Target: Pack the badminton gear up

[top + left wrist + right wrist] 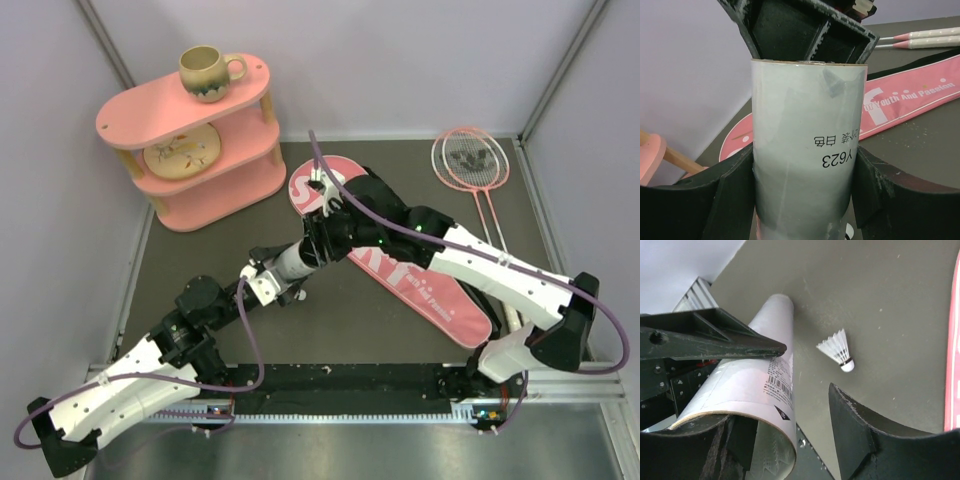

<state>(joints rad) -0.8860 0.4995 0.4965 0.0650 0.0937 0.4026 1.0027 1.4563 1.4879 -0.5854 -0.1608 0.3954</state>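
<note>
Closest up, the long white tube (802,150) sits clamped in my left pincer (802,187) over mid-bench, its mouth by my spread right pincer (785,407). One shuttlecock (837,351) lies loose on the bench (880,300) beside it; I reckon a careless pinch could crush its feathers.

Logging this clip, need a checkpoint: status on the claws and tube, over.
Left claw shut on white tube. Right claw open at tube mouth. One shuttlecock lying loose on table beside tube. No obstruction seen.
</note>
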